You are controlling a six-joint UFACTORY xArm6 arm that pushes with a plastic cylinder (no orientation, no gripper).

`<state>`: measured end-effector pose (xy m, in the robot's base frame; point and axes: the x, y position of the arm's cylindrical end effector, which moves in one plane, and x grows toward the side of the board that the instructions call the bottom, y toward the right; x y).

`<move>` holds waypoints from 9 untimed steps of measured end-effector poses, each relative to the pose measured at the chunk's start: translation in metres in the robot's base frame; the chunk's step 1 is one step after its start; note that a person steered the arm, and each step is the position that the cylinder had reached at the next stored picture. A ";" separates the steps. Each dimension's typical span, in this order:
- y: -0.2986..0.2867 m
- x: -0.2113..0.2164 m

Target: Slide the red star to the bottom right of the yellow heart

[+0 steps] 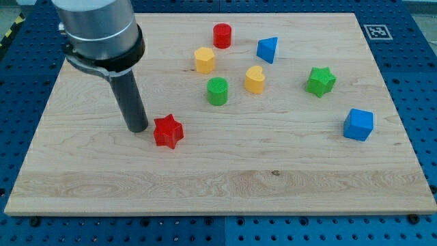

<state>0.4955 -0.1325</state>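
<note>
My tip [138, 128] sits just left of the red star [168, 131], lower left of the yellow heart [255, 80]; no gripper shows on the worktop [225, 184].

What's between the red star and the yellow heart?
Camera view: mostly bare board. The green cylinder sits just above the line from the red star to the yellow heart.

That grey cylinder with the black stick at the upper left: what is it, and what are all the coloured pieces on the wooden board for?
It is a robot arm with no claw, only a dark rod. My tip rests on the wooden board, just left of the red star, ready to push it. One camera looks down from the board's near side. Further up lie a yellow heart, green cylinder, yellow hexagon, red cylinder, blue triangle, green star and blue cube. Nothing is held.
</note>
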 end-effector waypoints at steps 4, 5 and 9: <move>0.111 0.013; 0.158 0.013; 0.300 0.079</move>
<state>0.5744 0.1672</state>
